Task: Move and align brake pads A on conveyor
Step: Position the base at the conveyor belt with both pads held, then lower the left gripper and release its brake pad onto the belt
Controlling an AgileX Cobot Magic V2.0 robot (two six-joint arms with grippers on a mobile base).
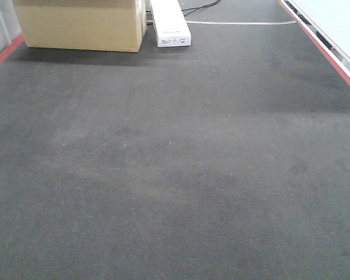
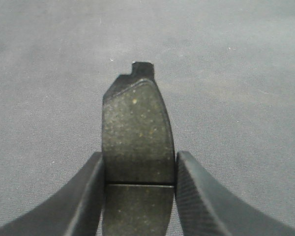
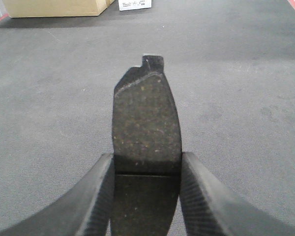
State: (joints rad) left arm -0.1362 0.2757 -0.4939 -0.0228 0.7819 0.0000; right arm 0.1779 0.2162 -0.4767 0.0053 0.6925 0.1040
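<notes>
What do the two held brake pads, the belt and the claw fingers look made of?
Brake pads, in the left claw and right claw: dark matte gritty composite with pale specks, likely pressed friction material. Conveyor: matte, finely ribbed fabric or rubber. Fingers: black, probably plastic or rubber, cross-hatched.

surface: conveyor [image 1: 175,175], dark textured belt | lying on it, far end: cardboard box [image 1: 81,26]; white box [image 1: 170,23]
</notes>
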